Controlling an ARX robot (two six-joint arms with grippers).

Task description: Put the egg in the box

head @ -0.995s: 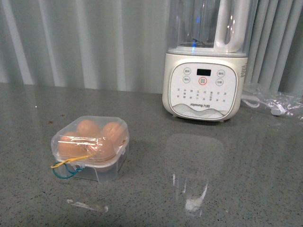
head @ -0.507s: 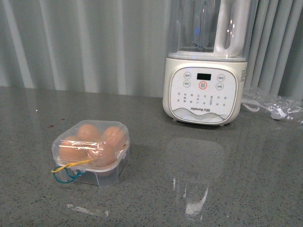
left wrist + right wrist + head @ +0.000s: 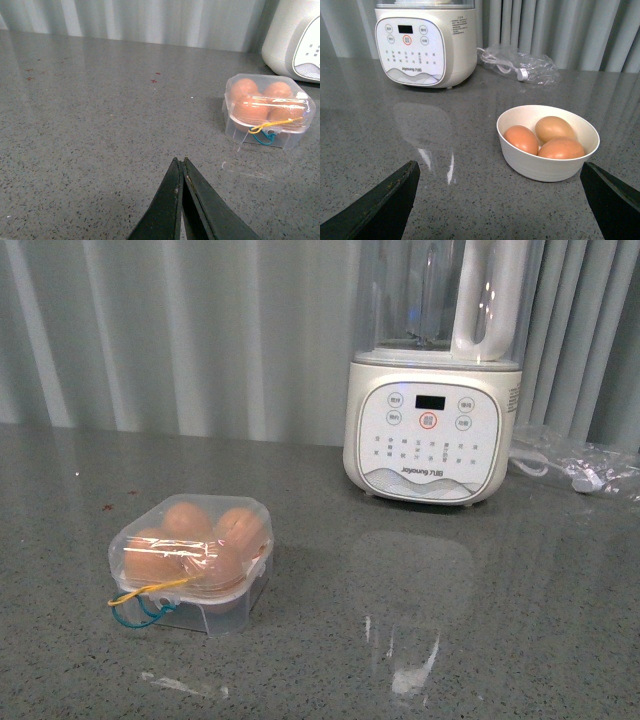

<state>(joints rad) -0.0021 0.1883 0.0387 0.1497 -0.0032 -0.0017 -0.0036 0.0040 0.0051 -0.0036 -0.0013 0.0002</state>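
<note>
Box point(image 3: 190, 560) lid down, four eggs inside.
My left claw point(image 3: 181, 167) is pinched closed over bare desk point(image 3: 90, 125); my right claw point(image 3: 497, 187) gapes wide before the bowl point(image 3: 547, 162).

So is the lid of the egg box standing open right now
No, the clear lid of the egg box is down over four eggs, and the yellow elastic loop hangs at its front.
</note>
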